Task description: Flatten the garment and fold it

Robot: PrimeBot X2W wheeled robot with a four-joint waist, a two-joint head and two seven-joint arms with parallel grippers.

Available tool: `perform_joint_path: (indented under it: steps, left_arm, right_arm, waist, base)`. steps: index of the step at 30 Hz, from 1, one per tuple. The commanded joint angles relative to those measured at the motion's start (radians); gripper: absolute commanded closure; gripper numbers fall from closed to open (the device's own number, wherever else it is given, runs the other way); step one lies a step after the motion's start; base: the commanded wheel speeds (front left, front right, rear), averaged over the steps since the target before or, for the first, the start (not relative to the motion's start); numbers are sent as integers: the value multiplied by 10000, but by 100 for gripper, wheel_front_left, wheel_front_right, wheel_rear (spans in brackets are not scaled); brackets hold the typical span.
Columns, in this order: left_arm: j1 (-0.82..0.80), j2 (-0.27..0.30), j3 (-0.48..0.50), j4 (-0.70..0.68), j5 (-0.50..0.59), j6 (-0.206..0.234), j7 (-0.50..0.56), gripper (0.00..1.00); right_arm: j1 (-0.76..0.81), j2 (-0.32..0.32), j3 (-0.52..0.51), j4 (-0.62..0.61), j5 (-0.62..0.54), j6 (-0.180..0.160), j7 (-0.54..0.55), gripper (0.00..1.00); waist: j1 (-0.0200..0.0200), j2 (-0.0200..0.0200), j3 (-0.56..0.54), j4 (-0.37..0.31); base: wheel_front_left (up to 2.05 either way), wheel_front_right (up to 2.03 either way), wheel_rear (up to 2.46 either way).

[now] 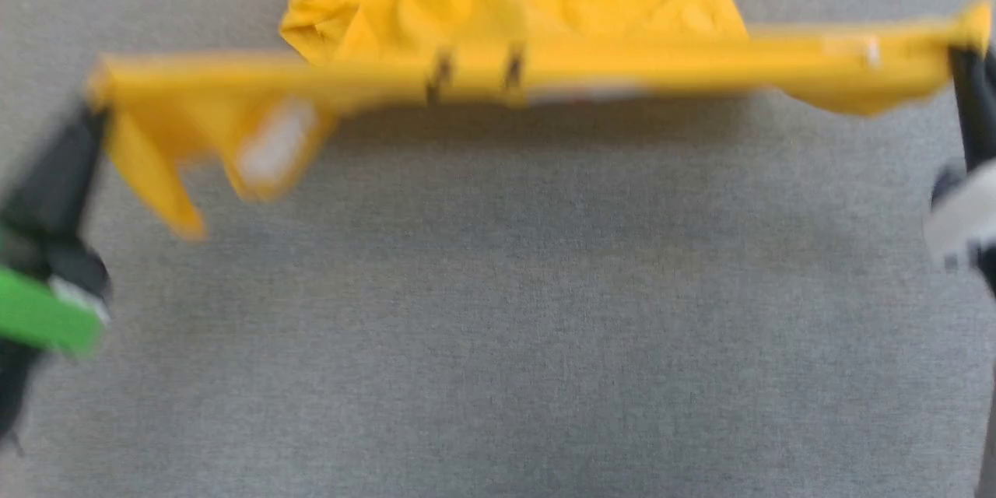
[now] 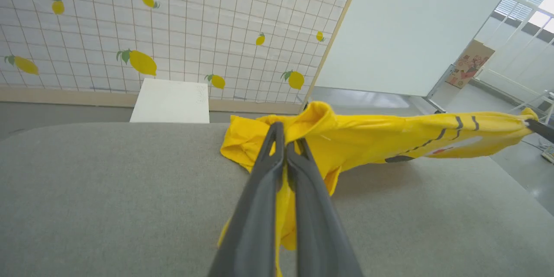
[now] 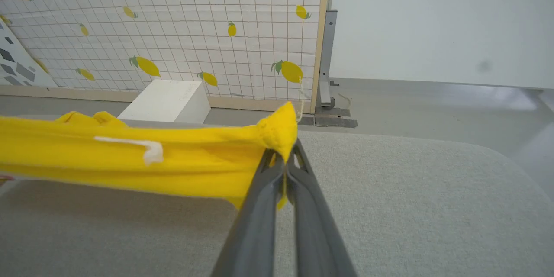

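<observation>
Left gripper [image 1: 96, 110] [image 2: 288, 138]: jaws pressed nearly together, only a sliver of gap, clamped on a bunched corner of the garment [image 1: 545, 66] [image 2: 368, 143] [image 3: 130, 156]. Yellow cloth pokes out above the fingertips and hangs down between the two fingers [image 2: 255, 216].

Right gripper [image 1: 962, 54] [image 3: 283, 152]: jaws likewise closed to a thin slit, pinching a knot of yellow cloth at the opposite end. A little fabric shows through the slit below the tips. Its dark tip also shows at the far right of the left wrist view [image 2: 540, 128].

The garment is stretched into a taut band between the two grippers, lifted off the surface, with a shadow under it. Its far part trails down and rests crumpled at the back of the surface. A loose flap with a white patch droops near the left end. Black lines and a bit of red and white print sit along the band. The head view is motion-blurred, so print detail is unclear.

The surface [image 1: 498, 311] [image 2: 108, 190] [image 3: 411, 190] is grey woven fabric with rounded corners. A green band [image 1: 39, 315] is on the left arm.

Room: a grid-pattern wall with lemon prints [image 2: 173, 30] [image 3: 194, 21], a white box [image 2: 171, 101] [image 3: 164, 101] on the floor behind the surface, a plain white panel [image 2: 411, 26] [image 3: 433, 17], a metal post [image 3: 326, 52] at the wall's edge, a cardboard box [image 2: 469, 62] further off, and a grey floor [image 3: 433, 99].
</observation>
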Motion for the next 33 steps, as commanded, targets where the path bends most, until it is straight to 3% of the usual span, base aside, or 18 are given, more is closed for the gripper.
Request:
perform_joint_path:
  steps: [1, 3, 6, 11, 16, 26, 33]
  left_arm:
    - [763, 183, 127, 2, -257, 240, -26, 100]
    - [1677, 177, -146, -224, -529, 279, 169, 100]
    - [2716, 500, -1008, -454, -63, 294, 698, 100]
    - [3475, 398, -1901, -733, -189, 342, 1379, 100]
    - [4417, 798, -2582, -1144, -751, 583, 2435, 100]
    - [5846, 1636, -2853, -2146, -1888, 1414, 3375, 100]
    - [6275, 2058, -2803, -2994, -2242, 1761, 3590, 100]
  right_arm:
    - [615, -52, -426, -155, 185, -109, 104, 100]
    - [1406, 43, -534, -346, 589, -109, 261, 100]
    - [2628, 186, -502, -599, 1232, -109, 587, 100]
    - [4273, 83, -559, -718, 1991, -109, 1037, 100]
    - [5895, -63, -757, -767, 2810, -109, 2097, 100]
    - [8393, 221, -1472, -961, 3973, -109, 4556, 100]
    - [8892, 502, -1805, -1367, 4162, -109, 5518, 100]
  waist:
    - [1, 0, -631, 166]
    - [1, 0, -872, 241]
    - [1, 0, -1184, 350]
    - [1, 0, -1667, 523]
    - [1, 0, -2297, 603]
    - [1, 0, -3298, 759]
    - [1, 0, -3700, 793]
  base:
    - [0, 0, 0]
    - [0, 0, 0]
    - [0, 0, 0]
    - [0, 0, 0]
    - [0, 0, 0]
    - [0, 0, 0]
    - [0, 0, 0]
